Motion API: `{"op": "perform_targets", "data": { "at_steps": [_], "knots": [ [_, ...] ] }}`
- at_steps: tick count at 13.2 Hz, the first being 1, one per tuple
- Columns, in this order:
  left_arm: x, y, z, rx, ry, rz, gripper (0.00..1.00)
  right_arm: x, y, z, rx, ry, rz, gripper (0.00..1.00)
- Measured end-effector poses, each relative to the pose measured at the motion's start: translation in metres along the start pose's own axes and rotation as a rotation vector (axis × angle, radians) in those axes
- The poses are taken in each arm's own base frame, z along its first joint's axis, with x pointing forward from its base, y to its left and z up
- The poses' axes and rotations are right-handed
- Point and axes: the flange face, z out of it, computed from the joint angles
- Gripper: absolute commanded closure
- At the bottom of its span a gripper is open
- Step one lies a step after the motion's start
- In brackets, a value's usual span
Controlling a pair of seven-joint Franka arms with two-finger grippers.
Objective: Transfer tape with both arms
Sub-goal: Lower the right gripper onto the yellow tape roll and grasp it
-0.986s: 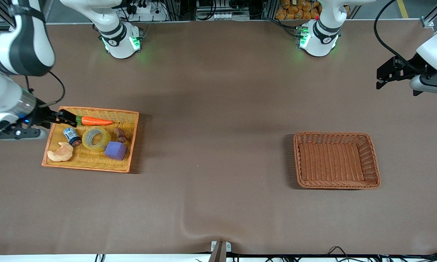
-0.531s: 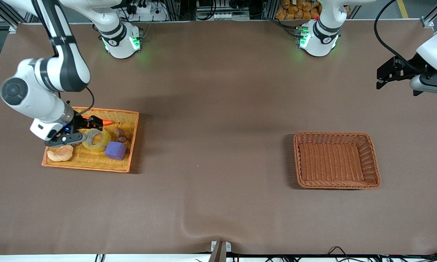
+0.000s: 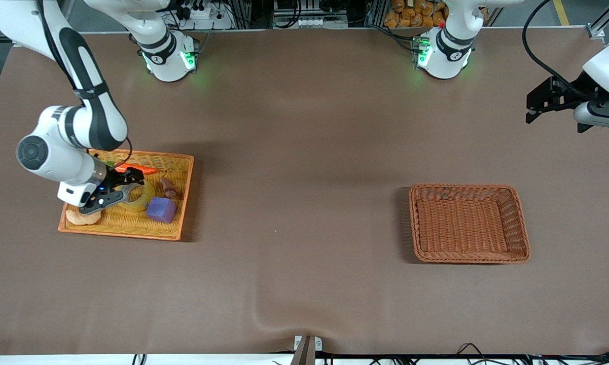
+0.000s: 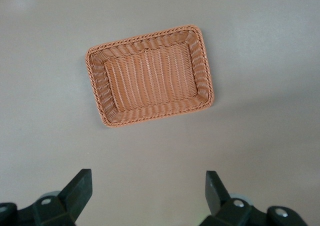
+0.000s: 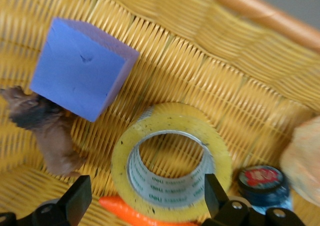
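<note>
The tape (image 5: 171, 163) lies flat in the yellow tray (image 3: 175, 167) toward the right arm's end of the table, ring face up, its grey core showing through the wide centre. The right gripper (image 3: 124, 186) hangs low over it with fingers (image 5: 77, 198) spread apart, one to each side of the roll and neither touching it. Around the tape in the tray sit a purple block (image 5: 82, 68) just beside it, a brown lump (image 5: 50, 131) next to the block, a carrot (image 5: 135, 213) touching the roll's edge, a small dark can (image 5: 262, 183) and a pale orange piece (image 5: 305, 158). The left gripper (image 3: 537, 104) waits in the air at the left arm's end of the table, its fingers (image 4: 80, 186) wide apart and holding nothing. The brown basket (image 3: 520, 223) stands well apart from the tray, toward the left arm's end, with bare weave inside.
</note>
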Motion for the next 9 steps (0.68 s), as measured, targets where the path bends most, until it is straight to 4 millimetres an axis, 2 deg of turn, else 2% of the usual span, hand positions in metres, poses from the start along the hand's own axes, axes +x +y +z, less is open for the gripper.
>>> {"op": "perform_targets", "data": {
  "at_steps": [2,3,5,7,9],
  "knots": [
    [0.000,-0.002,0.000,0.000,0.000,-0.003,0.00,-0.006,-0.007,0.019,-0.003,0.002,-0.009,0.01],
    [0.000,-0.002,0.000,0.000,0.000,-0.004,0.00,-0.008,-0.009,0.023,-0.002,-0.001,-0.012,0.14],
    [0.000,-0.003,0.001,0.000,-0.002,-0.005,0.00,-0.008,-0.010,0.028,-0.001,-0.004,-0.013,0.31],
    [0.000,-0.003,0.001,0.000,-0.002,-0.006,0.00,-0.008,-0.008,0.035,-0.003,-0.004,-0.011,0.42],
    [0.000,-0.004,0.001,0.000,-0.002,-0.008,0.00,-0.008,-0.008,0.041,-0.002,-0.005,-0.009,0.62]
  ]
}}
